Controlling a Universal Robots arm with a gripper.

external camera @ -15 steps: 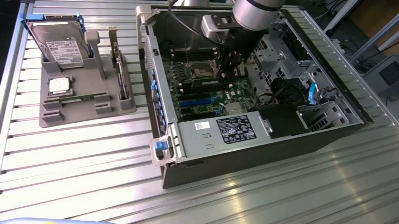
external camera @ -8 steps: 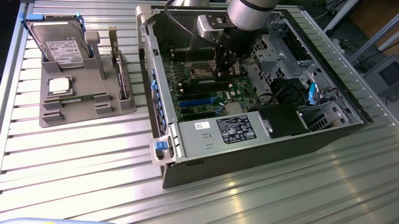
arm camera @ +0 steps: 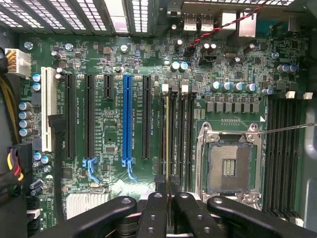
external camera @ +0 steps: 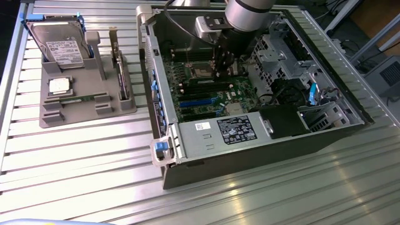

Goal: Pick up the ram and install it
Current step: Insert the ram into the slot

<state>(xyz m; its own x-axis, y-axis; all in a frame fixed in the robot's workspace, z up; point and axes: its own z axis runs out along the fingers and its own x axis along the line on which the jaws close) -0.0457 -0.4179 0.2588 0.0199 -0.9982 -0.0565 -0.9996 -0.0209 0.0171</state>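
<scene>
1. The tool (arm camera: 168, 198) hangs inside the computer case (external camera: 164, 117), just beside the empty processor socket (arm camera: 229, 166). Its fingers (arm camera: 154, 213) are almost closed, with only a thin gap between them.
2. In that gap runs a thin pale edge. I judge it is the ram (arm camera: 167, 139), held edge-on. It lies over the memory slot farthest from the socket, and it reaches to the white latch (arm camera: 165, 88) at the slot's end.
3. If the stick is a little tilted or shifted toward the neighbouring slots (arm camera: 184, 139), which lie between it and the socket, pressing can bend it or damage the contacts.
4. If the latch is not fully open, the end of the stick can rest on it and stay half-seated.
5. The grip is narrow, so the stick may slip up between the fingers when pushed.
6. The socket itself is uncovered. A sideways slip toward it can harm its pins. Its thin lever (arm camera: 287, 128) stands out on the side away from the tool.
7. Well apart from the socket, outside the case, a grey tray (external camera: 62, 117) stands on the tabletop (external camera: 75, 164) and carries a green strip (external camera: 78, 99). This strip looks like a memory stick.
</scene>
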